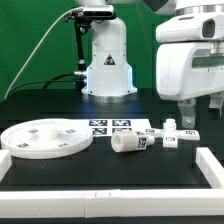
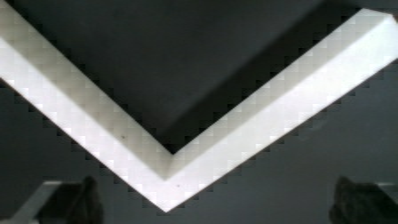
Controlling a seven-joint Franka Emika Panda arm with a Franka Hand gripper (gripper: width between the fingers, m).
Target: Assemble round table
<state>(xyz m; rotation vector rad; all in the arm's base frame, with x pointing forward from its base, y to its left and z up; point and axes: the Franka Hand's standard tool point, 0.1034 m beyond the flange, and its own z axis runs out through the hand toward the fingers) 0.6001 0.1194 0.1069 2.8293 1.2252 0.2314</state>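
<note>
- I see the large flat rimmed white plastic disc (image 1: 45,138) lying flat just beside the marker board (image 1: 118,127), on the exterior view's left.
- The short thick white cylinder leg (image 1: 130,143) lies on its side at the board's near edge, apart from the disc.
- The gripper (image 1: 200,108) hangs past the board's other end, empty. Its dark fingers (image 2: 63,200) are spread wide above a corner of the white border rails (image 2: 169,180).

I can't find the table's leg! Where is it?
In the exterior view, the leg lies near the middle, just in front of the marker board, on the exterior view's right of the round disc.
</note>
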